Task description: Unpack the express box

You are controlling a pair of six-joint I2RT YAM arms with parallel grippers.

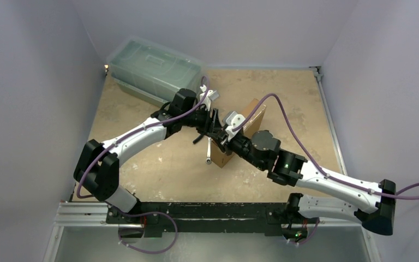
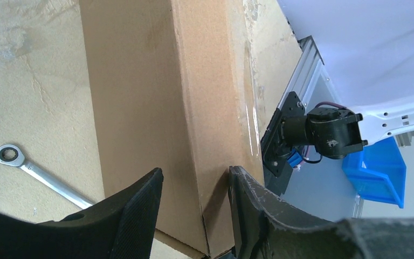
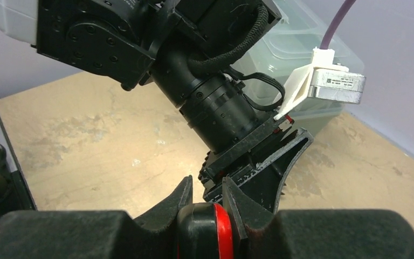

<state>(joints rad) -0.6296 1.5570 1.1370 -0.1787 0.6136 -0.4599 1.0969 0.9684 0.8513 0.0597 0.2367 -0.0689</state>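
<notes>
From above, the box (image 1: 256, 121) lies mid-tabletop (image 1: 158, 169). Both arms meet over its near end, so the claws are hard to make out. A wrench (image 1: 209, 152) lies just beside it.

The left wrist view shows the left claw (image 2: 195, 171) part shut. Its fingers are parted either side of a box edge, though contact cannot be told. Only this view shows a blue bin (image 2: 380, 172) past the tabletop.

In the right wrist view the right claw (image 3: 207, 186) is clenched on a black-and-red thing (image 3: 205, 229), cut off by the frame and unidentifiable. Hardly any of the box shows.
</notes>
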